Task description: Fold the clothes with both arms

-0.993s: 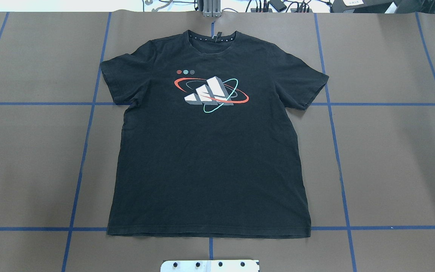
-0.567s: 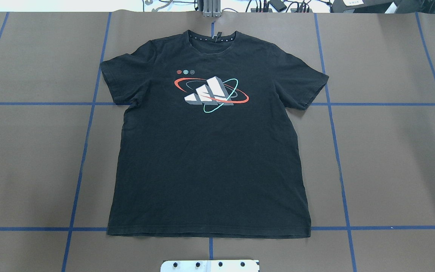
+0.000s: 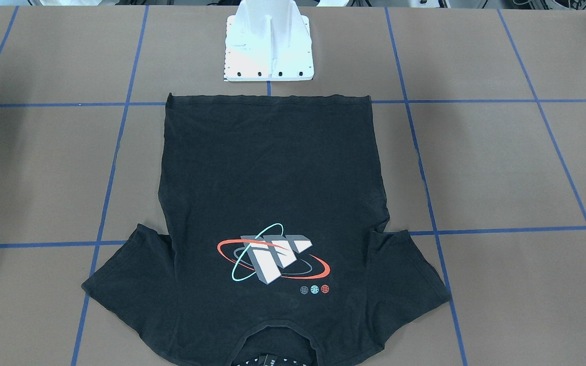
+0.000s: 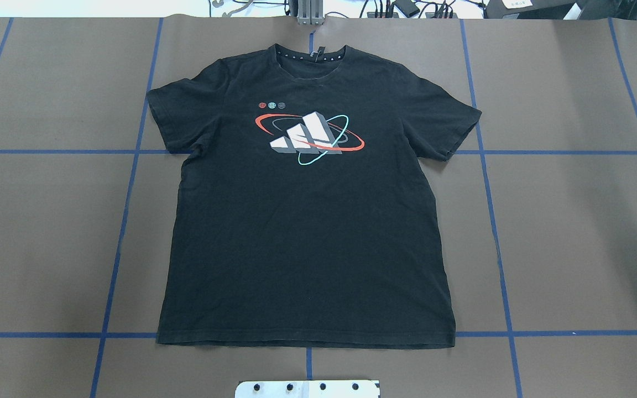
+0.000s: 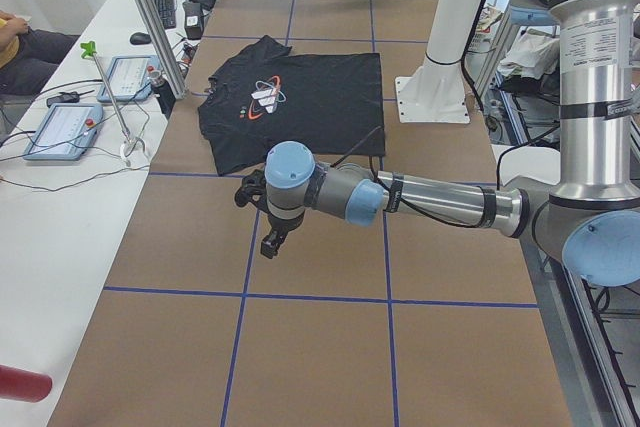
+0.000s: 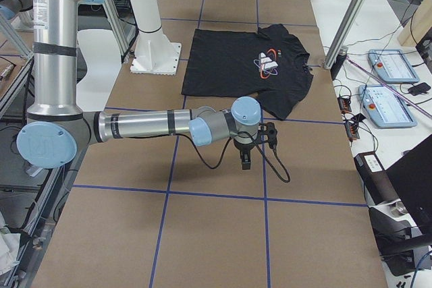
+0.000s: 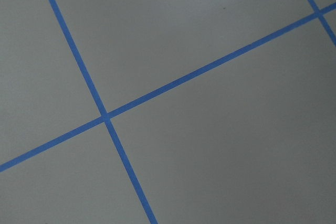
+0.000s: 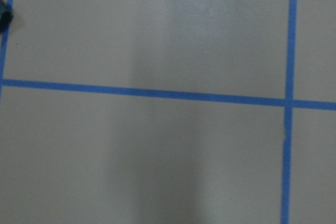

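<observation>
The clothes are one black T-shirt (image 4: 307,232) lying flat and face up on the brown table, collar at the far edge, sleeves spread, its red, teal and white graphic (image 4: 310,138) on the chest. It also shows in the front-facing view (image 3: 272,178) and both side views (image 5: 300,107) (image 6: 243,59). My left gripper (image 5: 272,237) hangs well above bare table, off the shirt's left sleeve side. On the opposite side, my right gripper (image 6: 244,158) hangs well out from the other sleeve. Neither touches the shirt. I cannot tell whether either is open or shut. Both wrist views show only table, blue tape and a bit of the shirt.
The white mounting base (image 3: 268,46) stands just behind the shirt's hem. Blue tape lines (image 4: 130,182) grid the brown table cover. A white side bench with control boxes (image 5: 60,127) and cables runs along the far edge, and a seated person (image 5: 25,47) is there.
</observation>
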Tool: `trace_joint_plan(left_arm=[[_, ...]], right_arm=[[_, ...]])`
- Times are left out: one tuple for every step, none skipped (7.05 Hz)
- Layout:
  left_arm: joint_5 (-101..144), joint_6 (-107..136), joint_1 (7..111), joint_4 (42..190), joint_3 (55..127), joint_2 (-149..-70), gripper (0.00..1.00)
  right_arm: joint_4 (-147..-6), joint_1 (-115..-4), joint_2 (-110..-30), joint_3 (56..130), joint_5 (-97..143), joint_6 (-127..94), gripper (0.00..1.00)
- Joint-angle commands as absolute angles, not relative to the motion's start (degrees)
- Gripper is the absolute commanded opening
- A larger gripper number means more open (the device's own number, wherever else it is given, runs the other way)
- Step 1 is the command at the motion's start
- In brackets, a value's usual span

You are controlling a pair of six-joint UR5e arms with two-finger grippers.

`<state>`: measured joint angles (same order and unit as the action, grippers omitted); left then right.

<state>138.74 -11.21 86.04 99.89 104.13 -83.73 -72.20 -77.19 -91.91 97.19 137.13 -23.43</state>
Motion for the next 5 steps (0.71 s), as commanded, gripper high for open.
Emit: trace_joint_plan(left_arm=[[138.87, -11.16, 86.04, 99.93, 104.41, -84.02, 1.00], [139.22, -11.08, 86.04, 99.93, 104.85, -83.76, 1.00], [139.31, -9.86, 86.04, 99.93, 104.94, -83.59, 1.00], [139.31, -9.32, 86.04, 99.93, 104.94, -83.58, 1.00], [139.22, -9.14, 86.04, 99.93, 104.94, -83.67, 1.00]], right_arm=[[-67.07, -69.21, -83.02, 92.32, 136.67, -39.95, 1.00], [-67.06, -67.52, -76.01, 86.54, 136.41, -40.34, 1.00], [-67.06, -66.54, -68.28, 79.87, 134.32, -43.65, 0.99], [-66.45, -63.40, -61.42, 74.85, 129.69, -52.47, 0.98], [-61.22, -60.93, -57.87, 69.40, 123.72, -58.74, 0.93]])
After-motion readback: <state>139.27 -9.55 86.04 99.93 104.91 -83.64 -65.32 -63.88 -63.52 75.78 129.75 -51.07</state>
